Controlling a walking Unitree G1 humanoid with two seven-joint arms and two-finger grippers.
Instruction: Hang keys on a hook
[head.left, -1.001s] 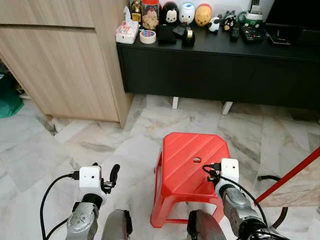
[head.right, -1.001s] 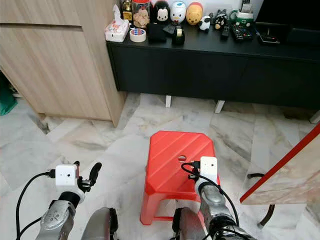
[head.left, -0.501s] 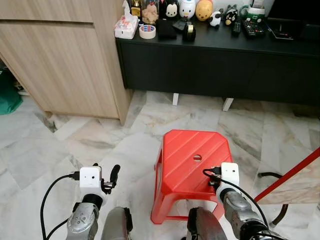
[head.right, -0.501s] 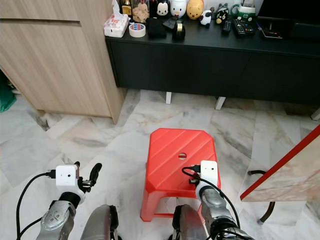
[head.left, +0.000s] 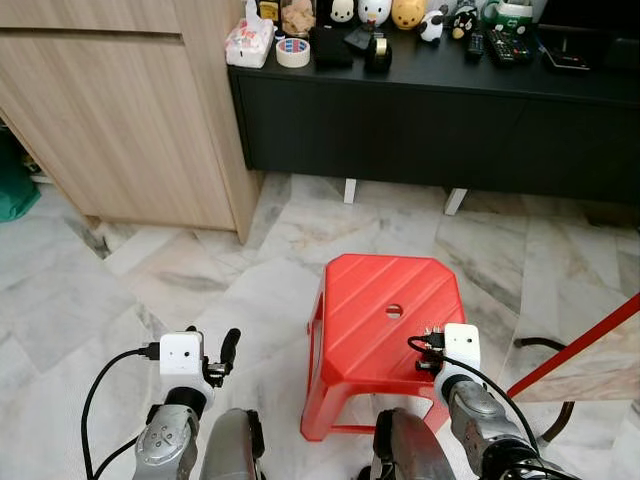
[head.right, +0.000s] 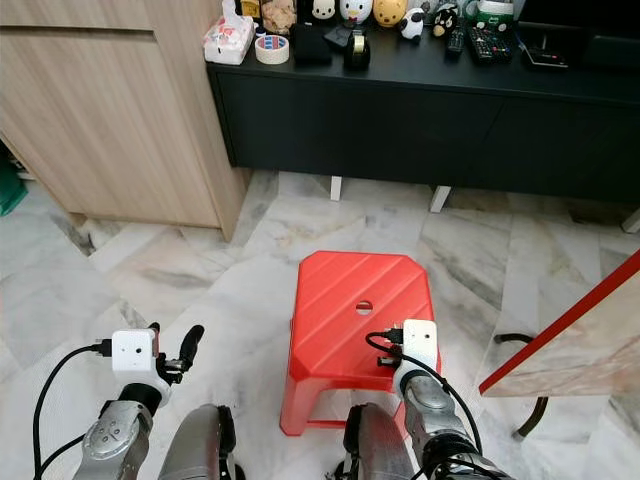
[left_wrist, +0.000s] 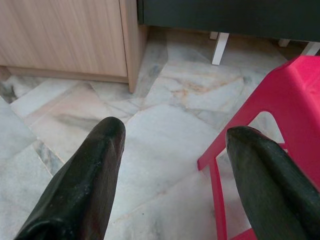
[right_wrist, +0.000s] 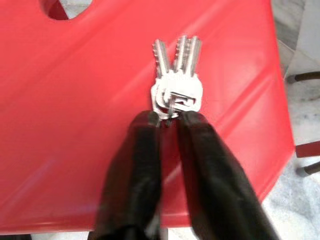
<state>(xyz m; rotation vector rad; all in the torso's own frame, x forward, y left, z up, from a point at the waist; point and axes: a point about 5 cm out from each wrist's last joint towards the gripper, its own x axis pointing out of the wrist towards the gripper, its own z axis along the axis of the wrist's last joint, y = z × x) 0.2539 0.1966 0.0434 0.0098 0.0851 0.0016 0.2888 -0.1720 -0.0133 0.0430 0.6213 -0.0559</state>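
Your bunch of silver metal keys (right_wrist: 176, 82) is pinched by its ring in the right gripper (right_wrist: 169, 120), blades pointing straight ahead over the red plastic stool (head.left: 388, 310), while the left gripper (left_wrist: 170, 150) hangs spread and empty, with no hook yet visible.

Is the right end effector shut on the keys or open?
Shut: the right end effector has its fingertips pinching the ring of the keys on the red stool.

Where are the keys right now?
The keys lie pinched in the right pincer, on the seat of the red stool, seen in the right wrist view.
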